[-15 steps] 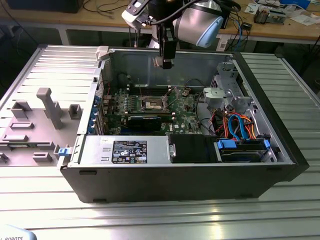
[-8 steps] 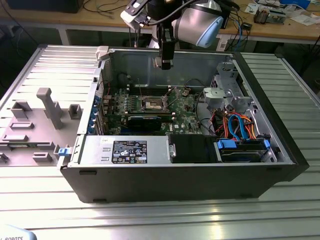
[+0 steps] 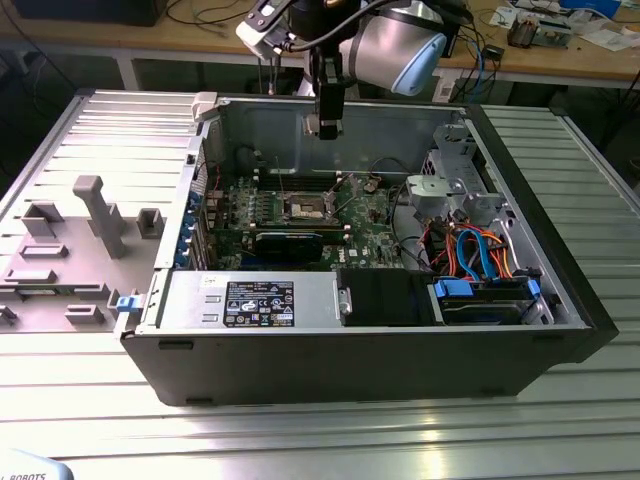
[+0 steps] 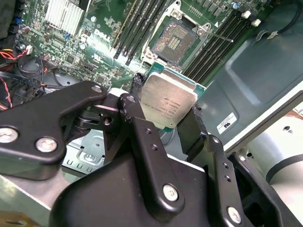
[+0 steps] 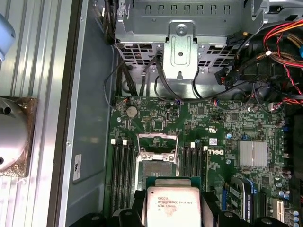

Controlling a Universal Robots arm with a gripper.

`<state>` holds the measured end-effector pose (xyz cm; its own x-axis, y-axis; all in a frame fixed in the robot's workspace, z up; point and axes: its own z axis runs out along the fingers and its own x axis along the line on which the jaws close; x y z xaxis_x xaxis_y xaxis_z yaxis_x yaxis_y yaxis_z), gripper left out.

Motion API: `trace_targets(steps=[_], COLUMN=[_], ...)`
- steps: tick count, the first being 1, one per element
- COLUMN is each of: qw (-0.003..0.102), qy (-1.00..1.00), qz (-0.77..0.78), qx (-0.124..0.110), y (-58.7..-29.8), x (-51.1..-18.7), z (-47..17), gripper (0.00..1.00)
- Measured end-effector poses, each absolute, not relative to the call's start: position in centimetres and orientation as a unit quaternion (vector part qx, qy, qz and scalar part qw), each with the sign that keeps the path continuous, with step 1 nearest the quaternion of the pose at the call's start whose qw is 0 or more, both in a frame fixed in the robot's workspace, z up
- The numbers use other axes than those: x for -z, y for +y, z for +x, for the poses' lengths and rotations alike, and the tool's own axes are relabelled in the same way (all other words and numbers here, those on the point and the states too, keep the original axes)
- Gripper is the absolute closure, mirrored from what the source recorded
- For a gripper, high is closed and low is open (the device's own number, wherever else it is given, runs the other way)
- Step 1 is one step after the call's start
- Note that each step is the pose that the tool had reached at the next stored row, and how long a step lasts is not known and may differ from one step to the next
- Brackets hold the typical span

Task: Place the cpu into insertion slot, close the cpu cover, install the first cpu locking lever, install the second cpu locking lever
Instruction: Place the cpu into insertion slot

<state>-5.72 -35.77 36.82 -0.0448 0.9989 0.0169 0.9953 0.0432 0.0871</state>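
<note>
Matte black gripper (image 4: 166,103) clamps the flat, dull-silver square cpu (image 4: 169,97).

1. cpu (image 4: 169,99) (image 5: 173,205): short lines of faint grey print and a small round mark on its metal top, in both wrist views; too fine to make out.
2. Board (image 5: 156,123): a white maker's mark (image 5: 216,152) in bold letters near the memory slots; tiny white part codes all over, unreadable.
3. Case wall (image 5: 92,142): a white sticker (image 5: 76,167) with a dark symbol and small print.
4. Power supply (image 3: 315,300): a black label (image 3: 258,303) with white text blocks and approval marks.
5. White object (image 3: 25,472) on the surface (image 3: 300,440), in the exterior view's left corner: grey capitals, cut off.
</note>
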Motion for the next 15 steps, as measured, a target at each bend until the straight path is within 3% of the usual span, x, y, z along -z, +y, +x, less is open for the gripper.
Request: trace_targets(steps=[15], qw=[0.025], qy=[0.696], qz=[0.717], qx=[-0.036], y=[-35.7], x=[-35.4], z=[-6.3], gripper=[0.45])
